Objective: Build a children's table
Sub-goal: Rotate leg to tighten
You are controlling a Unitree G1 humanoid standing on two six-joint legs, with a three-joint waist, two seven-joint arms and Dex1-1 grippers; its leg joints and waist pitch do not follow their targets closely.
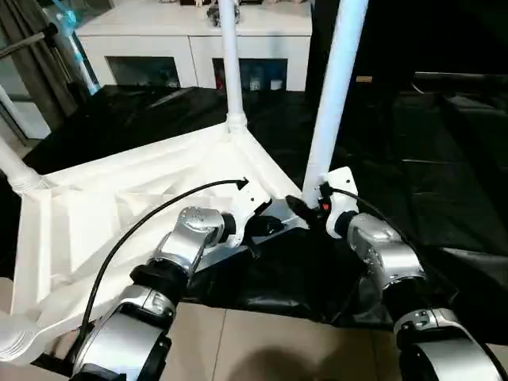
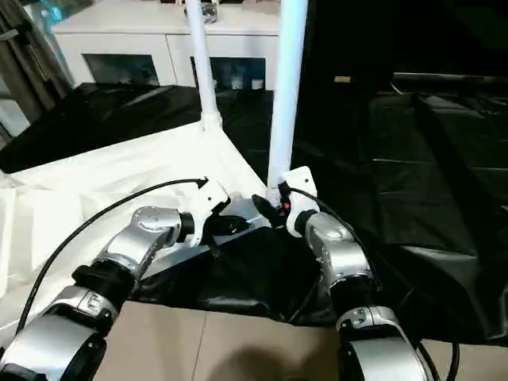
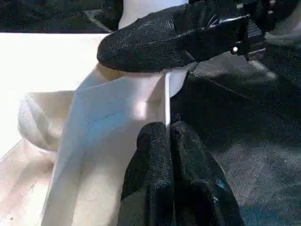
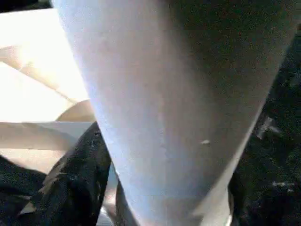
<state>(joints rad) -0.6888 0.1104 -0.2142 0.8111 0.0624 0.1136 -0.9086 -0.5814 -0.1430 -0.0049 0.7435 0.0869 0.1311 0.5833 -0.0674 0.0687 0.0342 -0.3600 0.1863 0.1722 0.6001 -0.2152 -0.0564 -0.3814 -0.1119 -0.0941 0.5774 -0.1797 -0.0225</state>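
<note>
The white tabletop (image 1: pixel 119 198) lies upside down on a black sheet, ribbed underside up. A white leg (image 1: pixel 230 63) stands in its far corner socket. Another leg (image 1: pixel 12 167) rises at the left, and a further one (image 1: pixel 12 341) shows at the lower left. A fourth leg (image 1: pixel 337 87) stands upright at the near right corner. My right gripper (image 1: pixel 313 200) is partly open around this leg's base, one black finger (image 4: pixel 80 179) against its side. My left gripper (image 3: pixel 162 129) is shut, its tips touching the tabletop's rim (image 3: pixel 165 94) just beside that corner.
A white cabinet (image 1: pixel 198 40) with glass-fronted compartments stands behind the work. The black sheet (image 1: pixel 444 159) spreads to the right and far side. Tiled floor (image 1: pixel 262 341) shows below my forearms. A black cable (image 1: pixel 135 226) loops over my left arm.
</note>
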